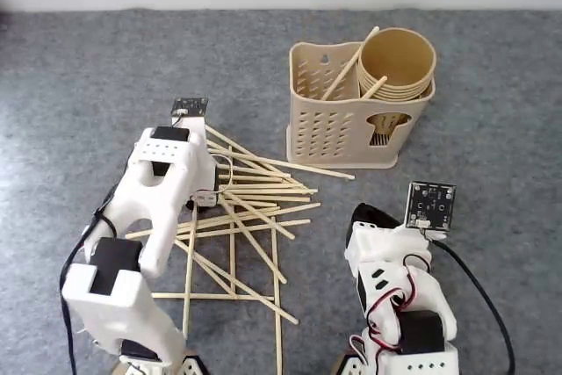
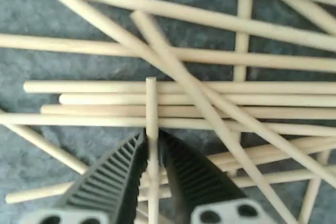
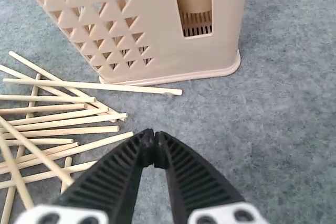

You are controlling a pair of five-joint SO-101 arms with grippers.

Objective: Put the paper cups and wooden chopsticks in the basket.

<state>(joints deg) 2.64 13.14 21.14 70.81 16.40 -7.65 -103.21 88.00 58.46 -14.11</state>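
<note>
The left tool (image 2: 152,148) is clamping one chopstick (image 2: 151,103) in the pile (image 1: 255,208) on the worktop (image 1: 500,182). Letting go of it over the pile is likely coming next. The right tool (image 3: 154,148) is hanging pressed together, empty.

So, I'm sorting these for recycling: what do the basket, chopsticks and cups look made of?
The basket: moulded plastic by the look, beige, smooth and matte, walls pierced with regular holes. The chopsticks: pale bare wood or bamboo, matte, no varnish sheen. The cups: probably paper, tan, nested with thin rolled rims.
</note>
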